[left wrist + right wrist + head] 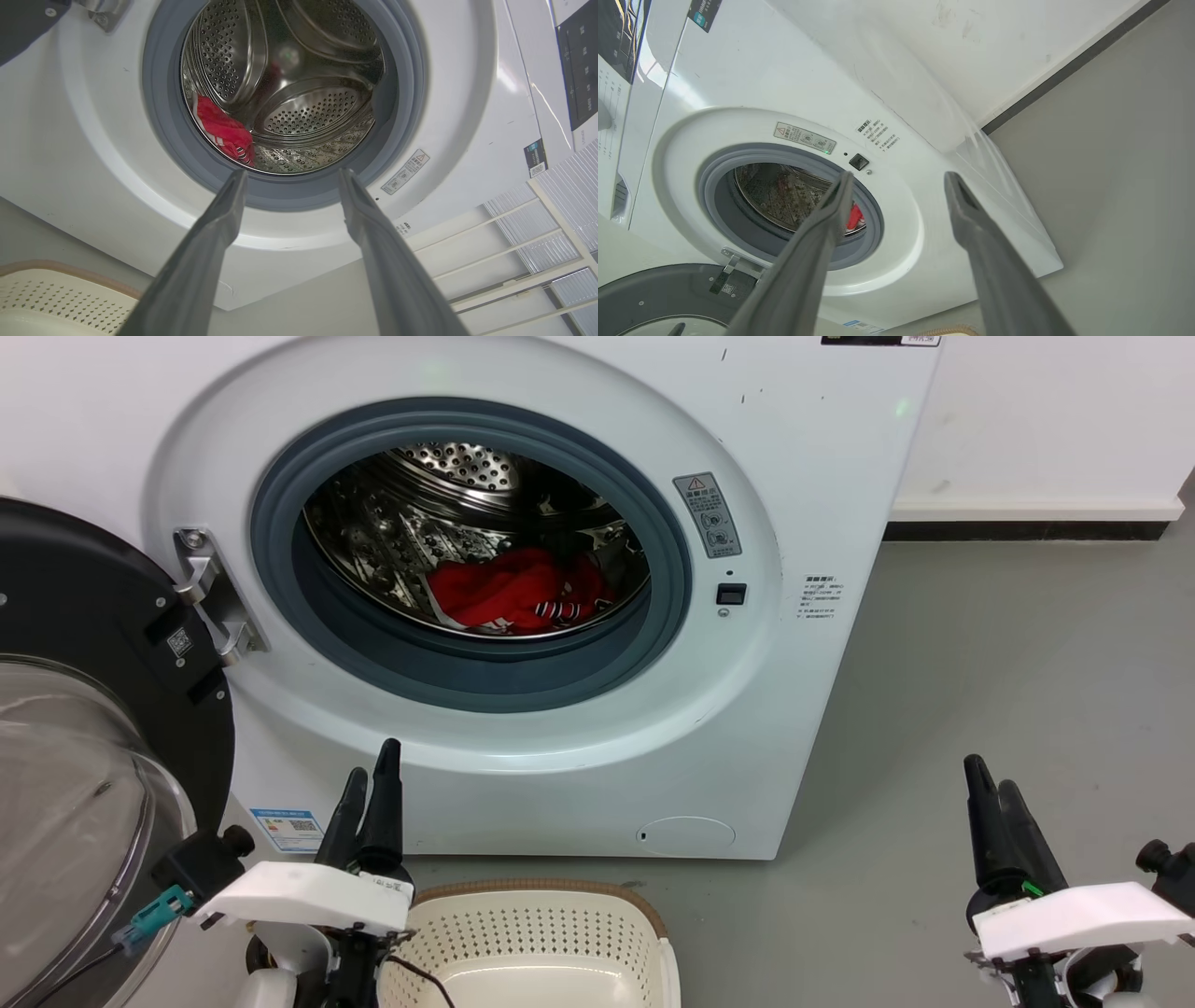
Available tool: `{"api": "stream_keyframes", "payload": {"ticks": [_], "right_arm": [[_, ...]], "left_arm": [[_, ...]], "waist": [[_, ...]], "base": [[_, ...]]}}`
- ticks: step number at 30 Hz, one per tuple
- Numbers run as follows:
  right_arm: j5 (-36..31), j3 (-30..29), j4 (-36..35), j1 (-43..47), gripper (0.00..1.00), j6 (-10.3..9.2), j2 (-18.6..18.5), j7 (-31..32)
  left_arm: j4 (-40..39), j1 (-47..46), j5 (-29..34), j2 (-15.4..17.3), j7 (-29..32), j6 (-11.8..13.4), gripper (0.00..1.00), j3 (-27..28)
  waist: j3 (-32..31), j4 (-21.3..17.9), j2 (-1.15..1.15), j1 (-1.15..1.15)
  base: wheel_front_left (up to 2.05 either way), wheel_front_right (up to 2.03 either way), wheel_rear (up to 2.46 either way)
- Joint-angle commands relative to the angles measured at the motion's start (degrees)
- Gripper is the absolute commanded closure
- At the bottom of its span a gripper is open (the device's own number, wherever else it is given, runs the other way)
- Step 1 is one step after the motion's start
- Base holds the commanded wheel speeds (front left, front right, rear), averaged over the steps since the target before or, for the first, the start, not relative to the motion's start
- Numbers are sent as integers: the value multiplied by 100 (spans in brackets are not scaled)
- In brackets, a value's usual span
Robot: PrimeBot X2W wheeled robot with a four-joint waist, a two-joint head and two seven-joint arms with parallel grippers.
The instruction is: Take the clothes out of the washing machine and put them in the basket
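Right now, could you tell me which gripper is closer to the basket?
The left gripper, right beside the basket's left rim; the right gripper stands well apart, off to the basket's right.

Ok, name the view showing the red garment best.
Head view: the crumpled bright red fabric garment lies unobstructed, stripes visible. Left wrist view shows a smaller part; right wrist view, a sliver behind a dark finger.
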Motion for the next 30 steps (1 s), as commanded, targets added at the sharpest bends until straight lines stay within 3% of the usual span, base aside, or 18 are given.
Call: {"api": "stream_keyframes", "payload": {"ticks": [1, 30], "right_arm": [[-219, 13, -78, -41, 0, 0, -23, -62], [-2944, 65, -50, 19, 0, 0, -24, -422]], "left_arm": [[-32, -184, 218, 14, -52, -11, 0, -15], [266, -350, 2394, 16, -536, 49, 0, -187]], "waist": [[-2, 3, 0, 0], [-24, 49, 0, 0]], "base": [[0, 0, 0], [0, 0, 0]]}}
